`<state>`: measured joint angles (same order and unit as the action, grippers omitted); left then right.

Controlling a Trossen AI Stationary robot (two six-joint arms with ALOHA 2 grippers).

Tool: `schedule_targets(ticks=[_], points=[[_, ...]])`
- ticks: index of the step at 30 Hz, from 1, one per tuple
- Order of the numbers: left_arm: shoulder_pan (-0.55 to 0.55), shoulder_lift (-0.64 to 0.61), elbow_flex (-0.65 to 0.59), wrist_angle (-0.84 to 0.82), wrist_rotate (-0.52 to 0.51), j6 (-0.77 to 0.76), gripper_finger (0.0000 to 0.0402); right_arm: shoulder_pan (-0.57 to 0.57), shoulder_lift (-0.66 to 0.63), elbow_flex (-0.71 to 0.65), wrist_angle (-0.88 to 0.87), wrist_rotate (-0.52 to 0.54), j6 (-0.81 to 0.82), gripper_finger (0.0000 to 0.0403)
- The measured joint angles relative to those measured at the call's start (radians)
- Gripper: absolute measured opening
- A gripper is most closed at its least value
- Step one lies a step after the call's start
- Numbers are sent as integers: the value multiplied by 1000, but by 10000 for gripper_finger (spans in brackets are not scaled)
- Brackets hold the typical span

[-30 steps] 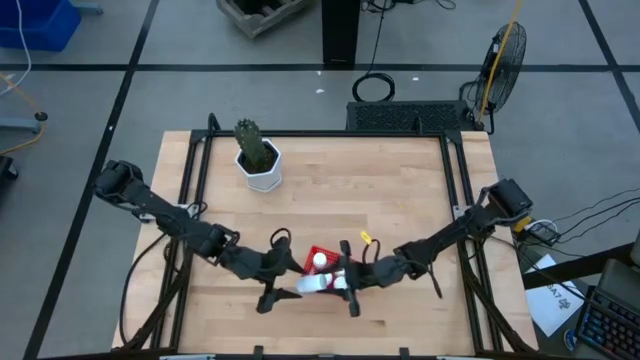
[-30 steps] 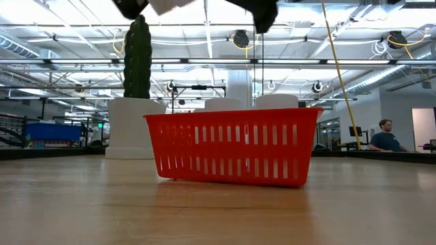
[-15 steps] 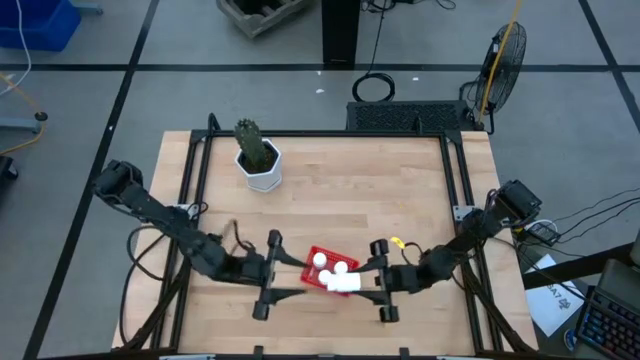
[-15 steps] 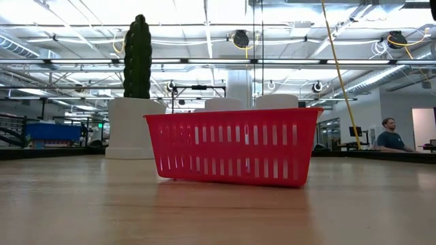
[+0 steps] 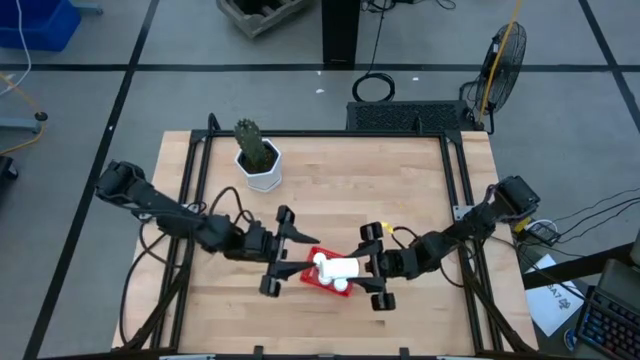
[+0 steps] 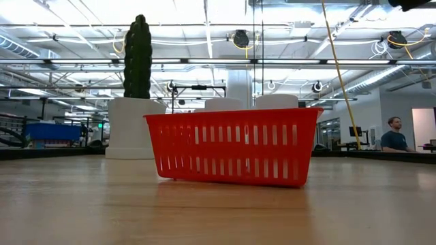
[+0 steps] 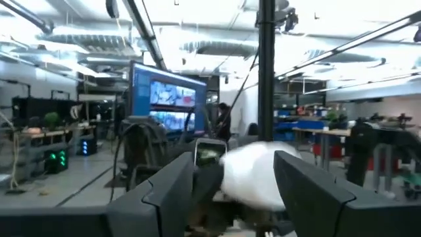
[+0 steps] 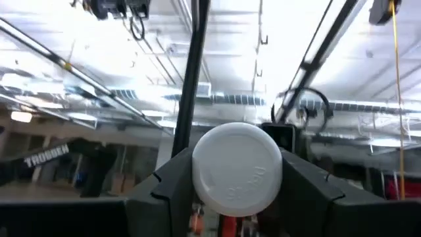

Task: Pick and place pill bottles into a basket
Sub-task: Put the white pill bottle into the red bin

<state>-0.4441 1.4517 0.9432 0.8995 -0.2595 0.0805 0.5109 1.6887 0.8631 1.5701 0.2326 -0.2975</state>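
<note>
The red mesh basket (image 5: 312, 278) (image 6: 231, 146) stands on the wooden table near its near edge. White pill bottles (image 5: 341, 287) stand inside it, and two of their tops (image 6: 225, 103) show over the rim. My right gripper (image 5: 358, 268) (image 8: 237, 181) is shut on another white pill bottle (image 5: 340, 268) held above the basket. My left gripper (image 5: 297, 257) (image 7: 233, 181) is open and empty just left of the basket. It faces the held bottle, which shows blurred in the left wrist view (image 7: 256, 178). My right gripper pinches the pill bottle's round sides (image 8: 276, 172) between its two fingers. It comes tilted upward from the table's right, with the bottle lying along the fingers. One round end (image 8: 237, 169) faces the wrist. The bottle is tilted, its far end up, clear above the basket.
A white hexagonal pot with a green cactus (image 5: 260, 160) (image 6: 133, 126) stands at the table's far left. Black rails (image 5: 195, 190) run along the table's sides. A person (image 6: 394, 133) sits far off in the room behind.
Both grippers have risen out of the low view's top. My right gripper drew the bottle toward the table's right edge, then came back over the basket toward the far side. My left gripper shifted toward the far edge.
</note>
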Motion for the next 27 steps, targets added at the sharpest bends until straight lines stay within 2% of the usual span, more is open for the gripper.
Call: schedule_targets(ticks=[4,10,27], points=[[11,0,0,-4,29,-4,207,-12,4,13,-3,3,-16,165],[1,0,0,35,129,15,192,-47,3,15,-2,1,-9,165],[11,-2,0,54,91,19,182,-71,1,77,-44,-26,16,165]])
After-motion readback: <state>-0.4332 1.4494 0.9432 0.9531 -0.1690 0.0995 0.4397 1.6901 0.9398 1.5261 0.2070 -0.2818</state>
